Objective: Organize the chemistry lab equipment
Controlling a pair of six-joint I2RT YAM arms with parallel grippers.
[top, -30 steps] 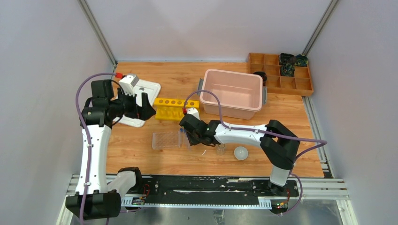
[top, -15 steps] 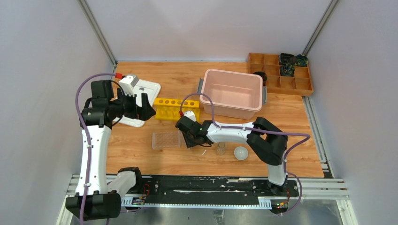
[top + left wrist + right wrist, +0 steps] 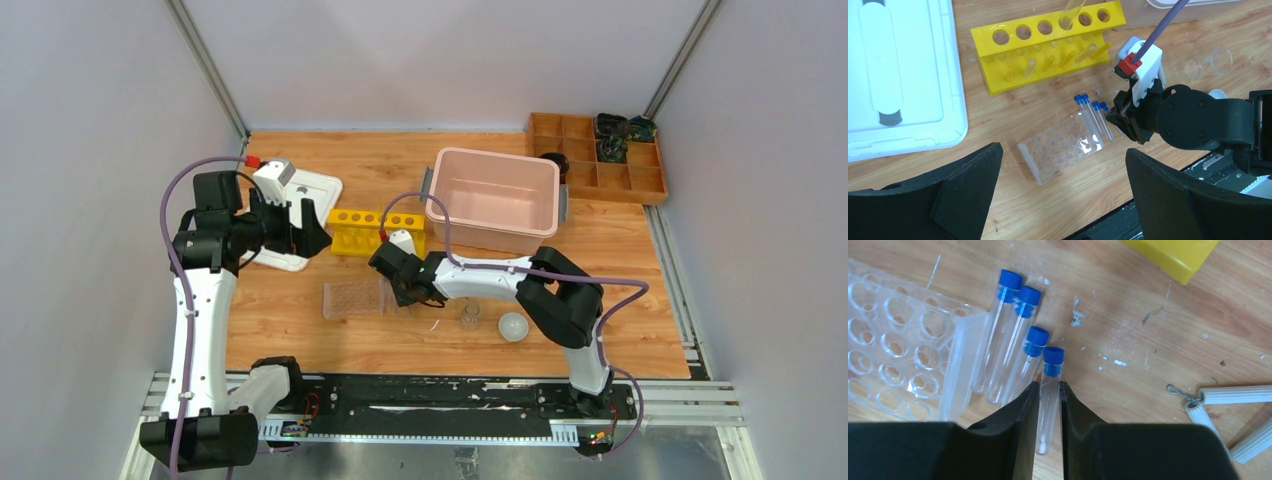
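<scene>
Several small clear blue-capped tubes [image 3: 1013,340] lie side by side on the table against the right edge of the clear plastic tube rack [image 3: 893,355]. My right gripper [image 3: 1047,395] is low over them, and its fingers are shut on the rightmost tube [image 3: 1051,371], which still lies on the wood. From above, the right gripper [image 3: 400,295] sits at the rack's [image 3: 355,298] right end. The white triangle [image 3: 1228,410] lies to the right. A small glass cup [image 3: 470,318] and the white round dish [image 3: 513,326] stand nearby. My left gripper [image 3: 1063,200] is open and empty, high above the rack [image 3: 1060,152].
A yellow tube rack [image 3: 375,232] holding long tubes stands behind the clear rack. The pink tub [image 3: 493,200] is back right of it, and its white lid [image 3: 305,205] lies at the left. The wooden compartment tray [image 3: 600,160] is in the far right corner.
My right gripper has moved down a little at the tubes beside the clear rack. The left arm has not moved.
</scene>
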